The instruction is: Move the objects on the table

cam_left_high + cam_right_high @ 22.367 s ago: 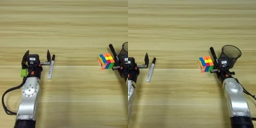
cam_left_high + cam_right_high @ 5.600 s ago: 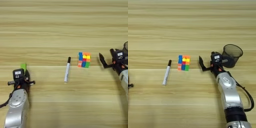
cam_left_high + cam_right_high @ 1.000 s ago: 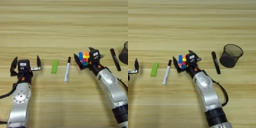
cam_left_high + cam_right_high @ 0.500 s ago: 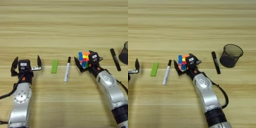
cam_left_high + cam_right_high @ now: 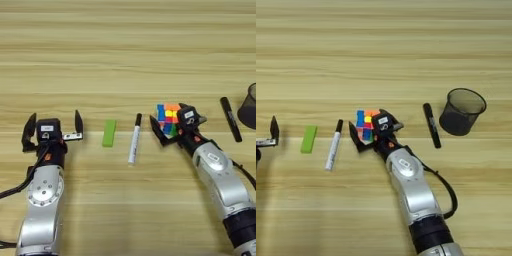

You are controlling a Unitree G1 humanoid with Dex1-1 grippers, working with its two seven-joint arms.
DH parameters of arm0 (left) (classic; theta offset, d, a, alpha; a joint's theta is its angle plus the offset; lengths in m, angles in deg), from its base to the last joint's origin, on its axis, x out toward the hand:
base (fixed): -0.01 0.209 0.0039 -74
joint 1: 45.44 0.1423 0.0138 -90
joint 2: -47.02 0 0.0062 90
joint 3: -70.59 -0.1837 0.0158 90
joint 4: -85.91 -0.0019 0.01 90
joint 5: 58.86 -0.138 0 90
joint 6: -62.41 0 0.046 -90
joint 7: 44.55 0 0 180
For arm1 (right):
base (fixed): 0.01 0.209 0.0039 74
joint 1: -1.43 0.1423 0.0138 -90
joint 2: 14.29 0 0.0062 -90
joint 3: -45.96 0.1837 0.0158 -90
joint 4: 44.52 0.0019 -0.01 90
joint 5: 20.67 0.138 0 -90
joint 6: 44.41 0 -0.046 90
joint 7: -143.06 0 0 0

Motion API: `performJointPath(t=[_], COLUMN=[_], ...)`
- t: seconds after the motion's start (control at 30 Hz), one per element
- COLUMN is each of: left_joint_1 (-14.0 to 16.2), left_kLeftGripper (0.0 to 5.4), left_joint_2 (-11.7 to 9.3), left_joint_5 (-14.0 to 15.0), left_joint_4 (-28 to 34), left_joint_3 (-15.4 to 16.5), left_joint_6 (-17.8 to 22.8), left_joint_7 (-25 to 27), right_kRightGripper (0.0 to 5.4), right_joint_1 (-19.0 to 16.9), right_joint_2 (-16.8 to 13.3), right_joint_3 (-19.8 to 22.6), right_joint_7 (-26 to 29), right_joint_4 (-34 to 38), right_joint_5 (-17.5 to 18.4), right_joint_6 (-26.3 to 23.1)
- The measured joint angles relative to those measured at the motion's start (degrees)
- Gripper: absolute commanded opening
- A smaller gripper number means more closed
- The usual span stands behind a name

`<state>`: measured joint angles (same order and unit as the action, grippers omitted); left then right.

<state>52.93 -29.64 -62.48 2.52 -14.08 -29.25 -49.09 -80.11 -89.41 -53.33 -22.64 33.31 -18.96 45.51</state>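
The multicolour puzzle cube (image 5: 166, 116) sits right of centre on the table (image 5: 125, 60). My right gripper (image 5: 175, 128) is open right against the cube's near right side, one finger low on its left and the other at its right. A white marker with a black cap (image 5: 133, 139) lies lengthwise left of the cube. Left of that lies the flat green block (image 5: 109, 133). My left gripper (image 5: 53, 126) stands open further left, apart from the block and holding nothing. The slim black marker (image 5: 431, 125) lies to the right of the cube.
A black mesh cup (image 5: 462, 111) stands upright at the right, just beyond the black marker. A black cable trails from each forearm near the front edge.
My right gripper has let go of the black marker and is now open at the cube, which has moved left. The left gripper, block and markers have moved too.
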Motion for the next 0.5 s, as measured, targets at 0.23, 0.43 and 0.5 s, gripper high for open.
performJointPath(t=[0.23,0.43,0.5], left_joint_1=[0.0,0.0,0.0], left_kLeftGripper=[5.37,5.37,5.4], left_joint_2=[-0.02,-0.06,-0.08], left_joint_5=[0.01,0.0,0.0], left_joint_4=[0.0,-0.01,-0.01], left_joint_3=[0.06,0.08,0.08], left_joint_6=[0.05,0.05,0.05], left_joint_7=[0.02,0.02,0.02], right_kRightGripper=[5.4,5.4,5.22], right_joint_1=[0.74,1.7,1.74], right_joint_2=[-0.12,-0.03,-0.03], right_joint_3=[1.86,2.43,2.58], right_joint_7=[-1.99,-2.95,-3.19], right_joint_4=[-2.35,-3.0,-3.28], right_joint_5=[-0.38,-0.62,-0.62], right_joint_6=[-0.96,-1.52,-1.73])
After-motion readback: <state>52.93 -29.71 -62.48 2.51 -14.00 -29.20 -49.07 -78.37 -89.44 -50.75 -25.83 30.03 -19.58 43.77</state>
